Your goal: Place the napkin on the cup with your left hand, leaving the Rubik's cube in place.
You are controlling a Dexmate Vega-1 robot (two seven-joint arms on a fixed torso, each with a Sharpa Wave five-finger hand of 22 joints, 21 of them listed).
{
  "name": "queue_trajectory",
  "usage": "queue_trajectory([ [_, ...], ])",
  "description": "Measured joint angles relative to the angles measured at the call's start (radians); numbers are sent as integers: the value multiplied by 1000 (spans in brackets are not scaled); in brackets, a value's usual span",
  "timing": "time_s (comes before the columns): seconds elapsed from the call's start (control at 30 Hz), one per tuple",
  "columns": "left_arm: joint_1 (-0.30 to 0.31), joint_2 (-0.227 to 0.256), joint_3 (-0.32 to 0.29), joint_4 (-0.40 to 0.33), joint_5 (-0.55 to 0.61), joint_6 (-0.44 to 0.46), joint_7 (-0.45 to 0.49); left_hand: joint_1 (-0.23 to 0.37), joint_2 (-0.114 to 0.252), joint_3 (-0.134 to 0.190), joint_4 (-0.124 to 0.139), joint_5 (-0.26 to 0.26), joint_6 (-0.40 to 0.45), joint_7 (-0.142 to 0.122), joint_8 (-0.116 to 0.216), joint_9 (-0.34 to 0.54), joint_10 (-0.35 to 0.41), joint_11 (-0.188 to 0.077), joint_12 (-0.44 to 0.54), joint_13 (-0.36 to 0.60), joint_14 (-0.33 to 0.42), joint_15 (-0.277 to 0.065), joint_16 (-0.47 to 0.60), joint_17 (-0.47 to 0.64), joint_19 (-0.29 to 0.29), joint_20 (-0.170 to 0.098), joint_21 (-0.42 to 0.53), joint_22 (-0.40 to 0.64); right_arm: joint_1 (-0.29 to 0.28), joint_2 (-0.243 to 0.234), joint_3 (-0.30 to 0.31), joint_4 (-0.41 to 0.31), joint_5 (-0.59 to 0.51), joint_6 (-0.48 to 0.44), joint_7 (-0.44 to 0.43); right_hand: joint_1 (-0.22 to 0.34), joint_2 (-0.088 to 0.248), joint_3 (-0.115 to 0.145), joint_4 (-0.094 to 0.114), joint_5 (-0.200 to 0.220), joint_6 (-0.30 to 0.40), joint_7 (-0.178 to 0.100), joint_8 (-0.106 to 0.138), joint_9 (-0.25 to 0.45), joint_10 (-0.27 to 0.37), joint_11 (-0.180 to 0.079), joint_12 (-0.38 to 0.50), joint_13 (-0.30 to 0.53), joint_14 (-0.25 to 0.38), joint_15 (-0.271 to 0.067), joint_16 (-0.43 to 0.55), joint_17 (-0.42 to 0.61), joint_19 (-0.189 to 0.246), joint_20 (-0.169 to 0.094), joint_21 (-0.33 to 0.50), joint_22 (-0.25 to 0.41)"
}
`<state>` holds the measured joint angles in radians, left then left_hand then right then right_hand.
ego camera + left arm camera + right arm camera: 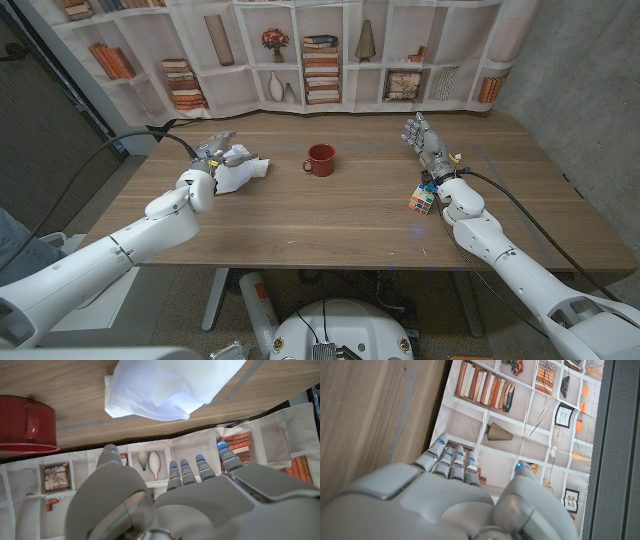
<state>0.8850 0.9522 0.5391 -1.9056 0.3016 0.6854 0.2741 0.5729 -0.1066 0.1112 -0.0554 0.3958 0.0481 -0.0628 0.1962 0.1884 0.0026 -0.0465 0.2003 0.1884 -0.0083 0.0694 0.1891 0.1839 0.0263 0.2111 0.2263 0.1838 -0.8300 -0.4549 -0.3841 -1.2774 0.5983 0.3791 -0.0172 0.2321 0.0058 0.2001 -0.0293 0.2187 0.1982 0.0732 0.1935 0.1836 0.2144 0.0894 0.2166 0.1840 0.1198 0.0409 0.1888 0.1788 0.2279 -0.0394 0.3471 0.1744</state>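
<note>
On the table, nearest edge: both white arms come in from the near corners over the wooden table (330, 225).
Rubik's cube (422, 199): stands on the table on the robot's right, just beside the right wrist, between the near edge and the right hand; whether it touches the wrist cannot be told.
Right hand (424, 142): a little farther in than the cube, fingers extended and slightly apart, holding nothing; in the right wrist view the hand (455, 490) shows its palm side, with fingers (451, 460) reaching straight toward the bookshelf backdrop.
Left hand (213, 153): on the robot's left, at about the same depth as the red cup, right at the napkin; in the head view the hand and the napkin overlap, so contact cannot be told there.
Left hand, wrist view: the hand (170, 500) has its fingers (187, 472) extended and spread, with nothing between them; the napkin (170, 387) lies beyond the fingertips, apart from them.
Napkin (238, 170): white, crumpled, lying on the table just beside the left hand and left of the cup, not on it.
Red cup (320, 160): upright near the table's middle, handle to one side, well apart from the cube; its rim and wall also show in the left wrist view (25, 422).
Bookshelf backdrop (320, 50): a printed cloth behind the table's far edge.
</note>
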Motion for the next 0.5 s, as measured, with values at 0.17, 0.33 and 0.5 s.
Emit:
queue_trajectory([
  [0.17, -7, -4, 5, 10, -10, -4, -6, 4, -4, 0, 0, 0, 0, 0, 0, 0, 0, 0, 0, 0, 0, 0, 0, 0, 0, 0, 0, 0, 0, 0, 0, 0, -1, 0, 0, 0, 0, -2, -2, 0, 0, 0, 0, 0, 0, 0, 0, 0, 0, 0, 0, 0, 0, 0, 0, 0],
  [0.33, -16, -9, 13, 20, -17, -7, -13, 4, -4, -4, -4, 0, 0, 0, 0, 0, 0, 0, 0, 0, 0, 0, 0, 0, 0, 0, 0, 0, 1, 0, 0, 0, -1, 0, -1, 0, 0, -3, -3, 0, 0, 0, 0, 0, 0, 0, 0, 0, 0, 0, 0, 0, 0, 0, 0, 0],
  [0.5, -26, -17, 21, 34, -23, -13, -20, 4, -4, -4, -4, 0, 0, 0, 0, 0, 0, 0, 0, 0, 0, 0, 0, 0, 0, 0, 0, 0, 1, -1, 0, -2, -1, 0, -3, 0, 0, -3, -3, 0, 0, 0, 0, 0, 0, 0, 0, 0, 0, 0, 0, 0, 0, 0, 0, 0],
])
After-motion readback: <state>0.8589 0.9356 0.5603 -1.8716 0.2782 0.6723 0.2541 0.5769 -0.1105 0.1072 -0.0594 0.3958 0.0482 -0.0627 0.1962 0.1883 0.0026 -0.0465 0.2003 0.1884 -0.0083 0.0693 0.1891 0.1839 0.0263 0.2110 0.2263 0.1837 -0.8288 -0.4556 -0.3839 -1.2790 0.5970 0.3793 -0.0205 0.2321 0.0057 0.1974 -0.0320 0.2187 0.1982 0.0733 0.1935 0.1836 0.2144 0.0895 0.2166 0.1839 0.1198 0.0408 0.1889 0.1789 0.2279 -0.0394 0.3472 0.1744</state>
